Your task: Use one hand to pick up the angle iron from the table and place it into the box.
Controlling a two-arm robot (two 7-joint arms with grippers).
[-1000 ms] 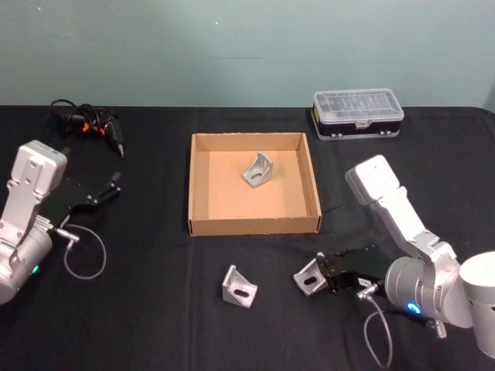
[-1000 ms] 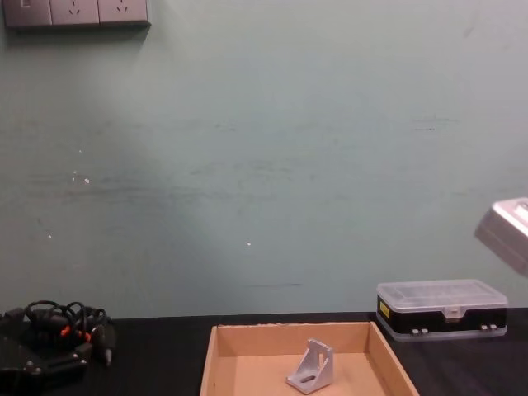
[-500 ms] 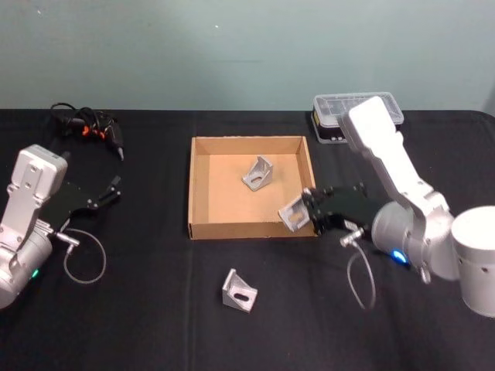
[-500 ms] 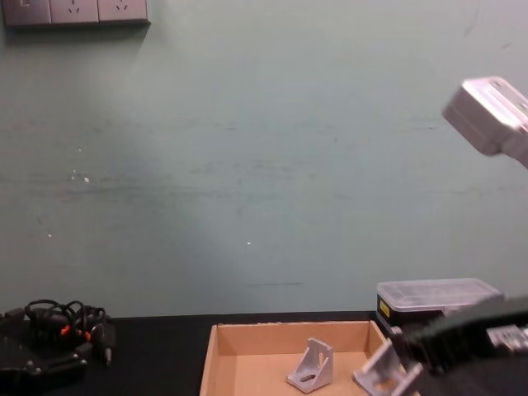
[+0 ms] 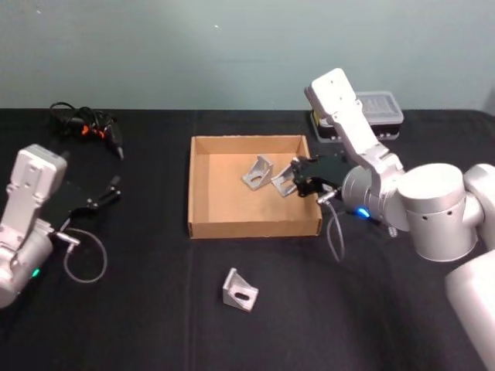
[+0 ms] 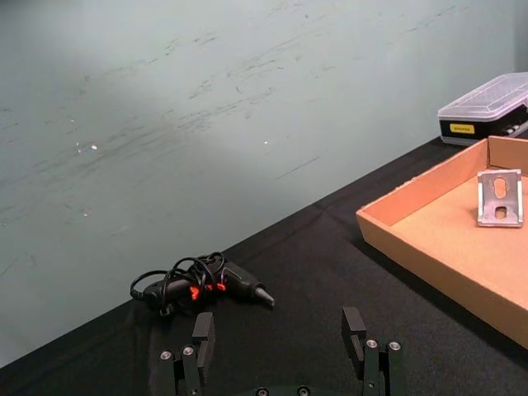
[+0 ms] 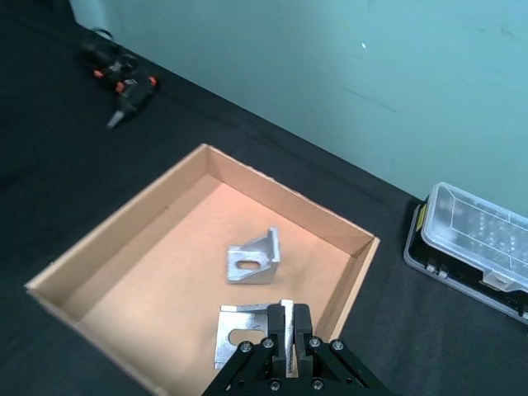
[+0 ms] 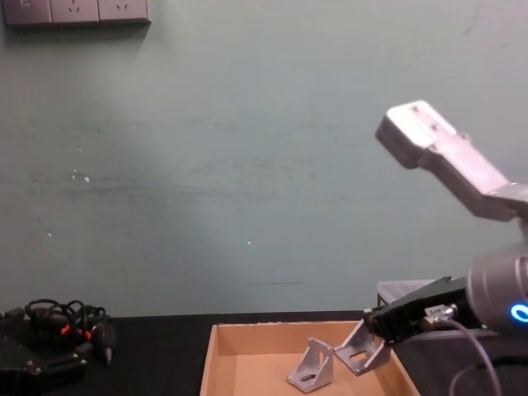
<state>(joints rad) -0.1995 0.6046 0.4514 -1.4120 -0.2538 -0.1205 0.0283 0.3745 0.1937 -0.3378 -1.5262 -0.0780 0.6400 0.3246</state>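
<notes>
- My right hand (image 5: 297, 178) is pressed together on one angle iron (image 5: 282, 180), pinching its upright flange; in the right wrist view the fingers (image 7: 302, 322) sit either side of the plate.
- The hand reaches in over the box (image 5: 255, 226) from the box's right wall, and the arm behind it crosses that wall.
- The pinched angle iron hangs inside the box outline, in the right half, nearer the far wall than the near one. I can't tell if it touches the box floor.
- A second angle iron (image 5: 258, 171) lies on the box floor, just beside the pinched one, toward the box centre. The two look to meet in the chest view.
- A third angle iron (image 5: 240, 288) sits on the desk (image 5: 139, 309) outside the box, in front of its near wall.
- My left hand (image 5: 114, 185) is parked well left of the box, low over the desk, with the fingers (image 6: 353, 326) spread and nothing between them.
- A plastic case (image 5: 383, 107) sits beyond the box's far right corner, partly behind my right arm.
- A cable and tool bundle (image 5: 85, 124) lies beyond the box's far left corner, well apart from it.
</notes>
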